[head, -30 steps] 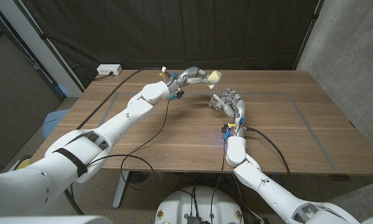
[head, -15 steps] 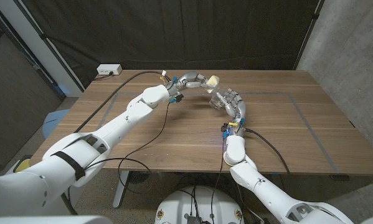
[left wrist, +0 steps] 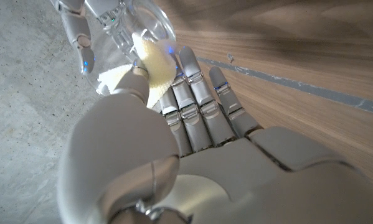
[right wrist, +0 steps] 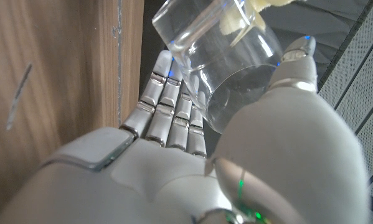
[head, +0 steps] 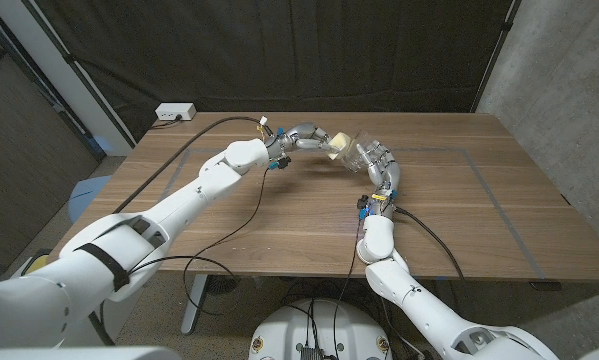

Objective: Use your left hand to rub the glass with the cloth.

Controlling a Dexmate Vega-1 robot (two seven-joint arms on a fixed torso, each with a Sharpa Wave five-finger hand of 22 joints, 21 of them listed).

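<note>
Dark curtains are hung behind the wooden table (head: 279,220). Above its far middle, the glass (head: 356,152) is gripped by the right hand (head: 377,163) and is held off the surface. The pale yellow cloth (head: 340,142) is pinched in the left hand (head: 312,136) and is pressed against the glass.

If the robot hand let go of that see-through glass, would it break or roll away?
Probably both are risks. The clear round glass looks thin-walled and smooth, so it may slip or crack on the wooden table. The right robot hand holds it tilted off the table, so it would likely roll. The soft yellow cloth wouldn't cushion it.
</note>
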